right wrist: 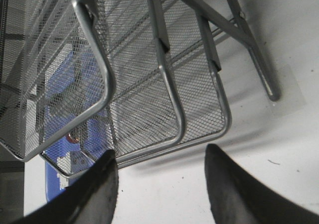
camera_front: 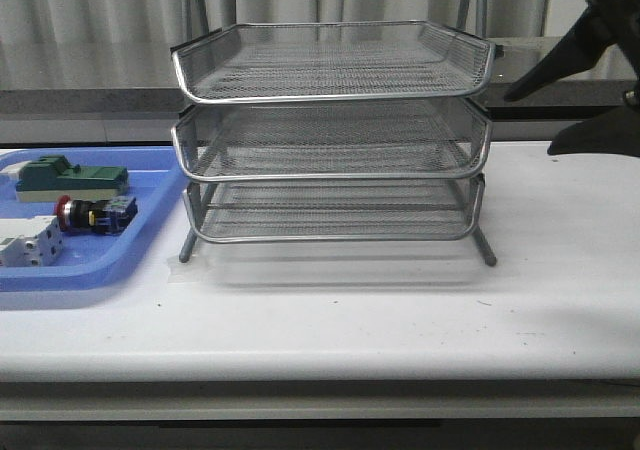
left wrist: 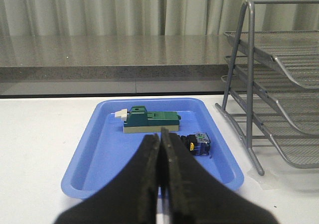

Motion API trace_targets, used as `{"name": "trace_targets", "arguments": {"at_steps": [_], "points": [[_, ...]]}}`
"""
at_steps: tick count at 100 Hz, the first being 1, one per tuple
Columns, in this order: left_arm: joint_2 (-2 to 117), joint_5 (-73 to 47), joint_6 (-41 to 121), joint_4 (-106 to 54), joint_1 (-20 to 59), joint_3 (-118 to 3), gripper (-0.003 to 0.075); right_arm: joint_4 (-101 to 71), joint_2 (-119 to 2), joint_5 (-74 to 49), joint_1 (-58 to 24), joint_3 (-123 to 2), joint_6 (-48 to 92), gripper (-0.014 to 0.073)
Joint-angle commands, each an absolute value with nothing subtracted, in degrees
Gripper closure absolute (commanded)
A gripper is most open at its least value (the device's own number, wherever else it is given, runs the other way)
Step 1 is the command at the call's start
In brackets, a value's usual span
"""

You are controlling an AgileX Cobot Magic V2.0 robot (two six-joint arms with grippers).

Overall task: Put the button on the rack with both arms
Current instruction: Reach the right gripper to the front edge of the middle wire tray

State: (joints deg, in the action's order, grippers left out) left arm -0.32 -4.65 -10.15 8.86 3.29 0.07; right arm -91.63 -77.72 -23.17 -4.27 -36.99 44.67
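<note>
The button (camera_front: 92, 213), with red cap and blue-black rear block, lies on its side in the blue tray (camera_front: 150, 240) at the left. In the left wrist view its rear block (left wrist: 197, 143) shows just beyond my left gripper (left wrist: 160, 137), which is shut and empty above the tray's near part. The three-tier wire-mesh rack (camera_front: 335, 130) stands mid-table and also shows in the left wrist view (left wrist: 279, 89). My right gripper (right wrist: 162, 157) is open and empty, high at the rack's right side (right wrist: 164, 84). The right arm (camera_front: 590, 60) shows at the top right of the front view.
A green block (camera_front: 70, 177) lies at the tray's back, also seen in the left wrist view (left wrist: 149, 120). A white terminal block (camera_front: 25, 242) lies at the tray's front left. White tabletop (camera_front: 400, 310) extends in front of the rack; a grey ledge and curtains stand behind.
</note>
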Motion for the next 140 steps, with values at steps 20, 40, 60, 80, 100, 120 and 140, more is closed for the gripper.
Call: {"name": "trace_targets", "arguments": {"at_steps": [20, 40, 60, 80, 100, 120, 140], "points": [[-2.15, 0.46, -10.86, 8.72, 3.49, 2.81, 0.074, -110.65, -84.57, -30.7, -4.37, -38.96, 62.22, 0.0183], [-2.15, 0.46, -10.86, 8.72, 3.49, 2.81, 0.074, -110.73, -88.77, -33.95, -4.37, -41.72, 63.12, 0.0183], [-2.15, 0.46, -10.86, 8.72, 3.49, 2.81, 0.074, -110.73, -93.04, -35.71, -4.37, -45.22, 63.12, 0.0183], [-2.15, 0.46, -10.86, 8.81, 3.49, 2.81, 0.074, -110.73, -96.42, -38.78, -4.37, -47.99, 63.12, 0.0183], [-2.15, 0.46, -10.86, 8.81, 3.49, 2.81, 0.074, -110.73, -97.72, -38.95, -4.37, -48.38, 63.12, 0.0279], [-2.15, 0.46, -10.86, 8.81, 3.49, 2.81, 0.074, -109.81, -98.57, -39.91, -4.37, -48.38, 63.12, 0.0554], [-2.15, 0.46, -10.86, 8.81, 3.49, 2.81, 0.074, -108.18, -98.57, -39.91, -4.44, -48.2, 63.12, 0.061]]}}
